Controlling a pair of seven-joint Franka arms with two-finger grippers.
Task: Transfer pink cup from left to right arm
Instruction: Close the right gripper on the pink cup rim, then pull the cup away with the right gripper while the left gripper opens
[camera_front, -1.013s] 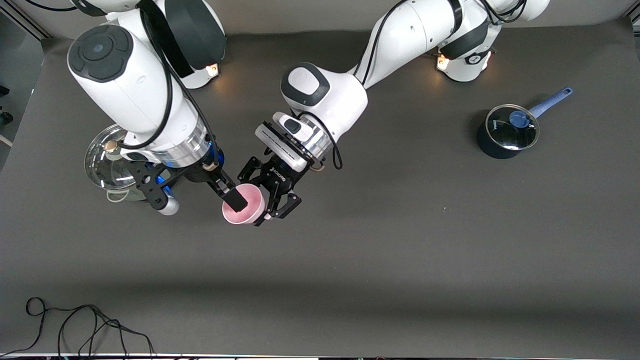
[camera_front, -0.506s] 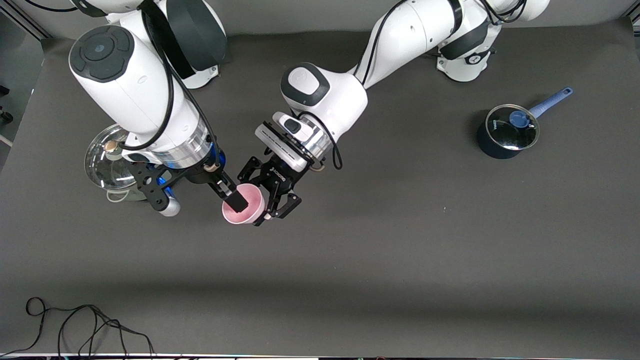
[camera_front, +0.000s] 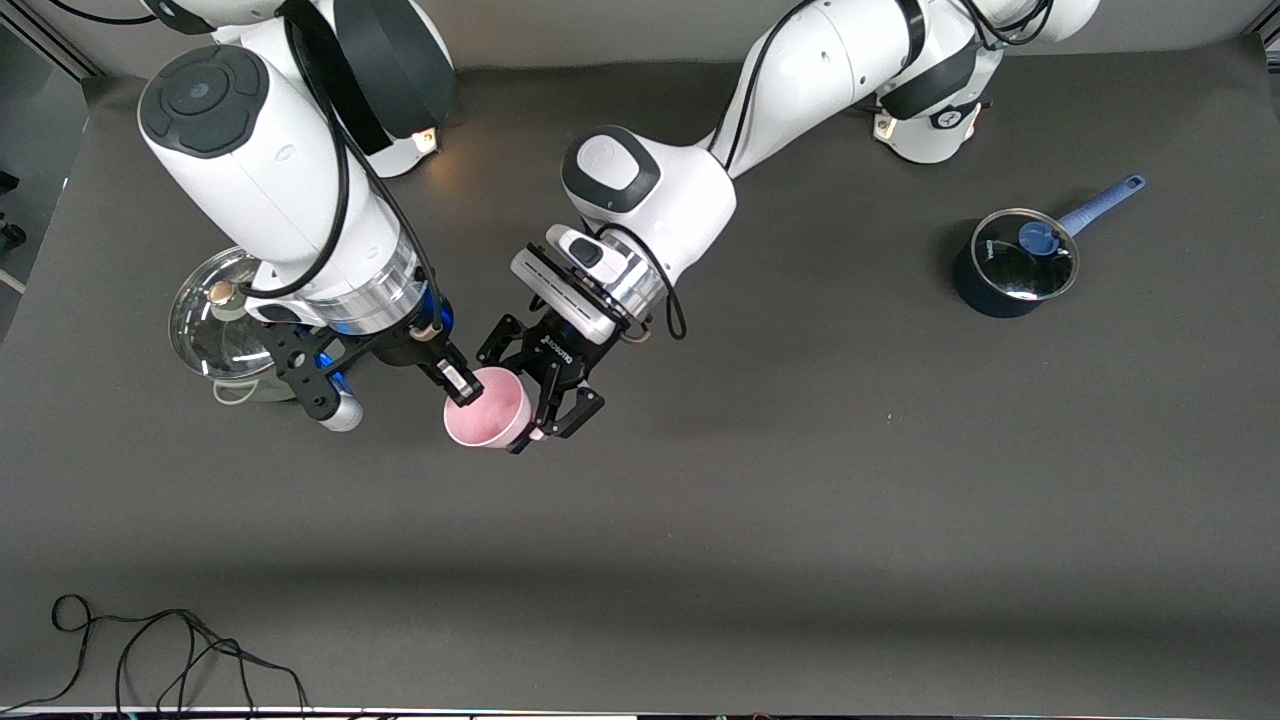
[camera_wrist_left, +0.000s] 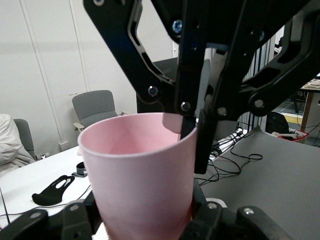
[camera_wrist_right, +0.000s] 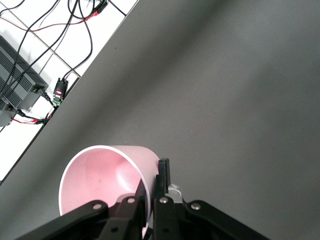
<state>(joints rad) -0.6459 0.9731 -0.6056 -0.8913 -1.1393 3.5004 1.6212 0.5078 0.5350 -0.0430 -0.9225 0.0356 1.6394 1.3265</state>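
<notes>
The pink cup (camera_front: 490, 422) hangs in the air over the middle of the table, its mouth turned up toward the front camera. My left gripper (camera_front: 517, 402), the black claw-like one, is shut round the cup's (camera_wrist_left: 140, 175) lower body. My right gripper (camera_front: 461, 385) comes in from the right arm's end and is shut on the rim. In the right wrist view its fingers (camera_wrist_right: 161, 181) pinch the cup's (camera_wrist_right: 100, 175) wall, one inside and one outside. The left wrist view shows that right finger (camera_wrist_left: 202, 137) pressed against the rim.
A dark blue saucepan (camera_front: 1012, 265) with a glass lid and blue handle stands toward the left arm's end. A glass-lidded pot (camera_front: 212, 325) sits partly under the right arm. A black cable (camera_front: 150, 650) lies near the table's front edge.
My right gripper has shut: the finger that stood over the cup's mouth has drawn back to the rim and now pinches it. The left gripper and the cup have stayed still.
</notes>
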